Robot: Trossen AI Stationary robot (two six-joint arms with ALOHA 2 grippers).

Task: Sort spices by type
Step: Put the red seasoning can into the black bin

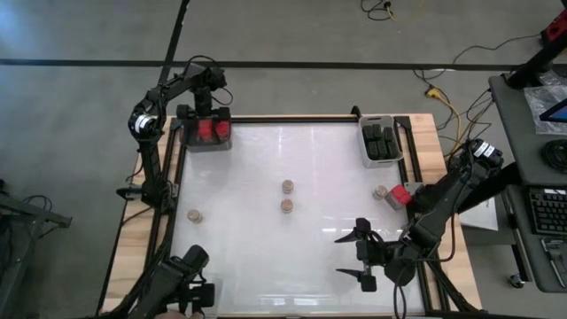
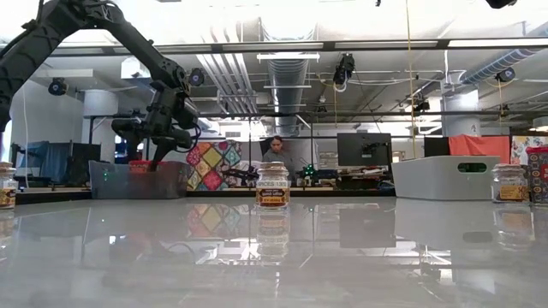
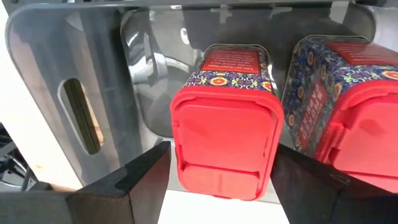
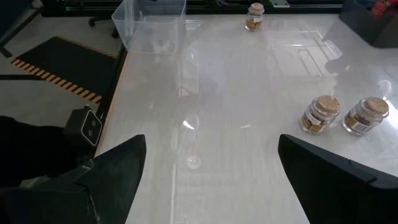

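White and glossy, the surface (image 1: 266, 239) carries the sorting job with several pieces not yet binned. Nearest the robot, the right claw (image 1: 358, 257) hangs high over the near right part, fingers spread wide and holding nothing. Past it stand 2 round tan-topped jars (image 1: 287, 196) at the middle, another jar (image 1: 195, 215) near the left edge, and a fourth jar (image 1: 381, 191) beside a lone red container (image 1: 400, 194) at the right edge. Farther off, the black containers (image 1: 382, 142) fill the white bin (image 1: 364, 133). At the far left corner, the left claw (image 3: 217, 186) sits spread around a red container (image 3: 225, 124) inside the grey bin (image 1: 189, 142), beside a second red one (image 3: 348, 106). A drop-off seems to be finishing. Next, that arm must lift clear, then fetch the stray red piece.
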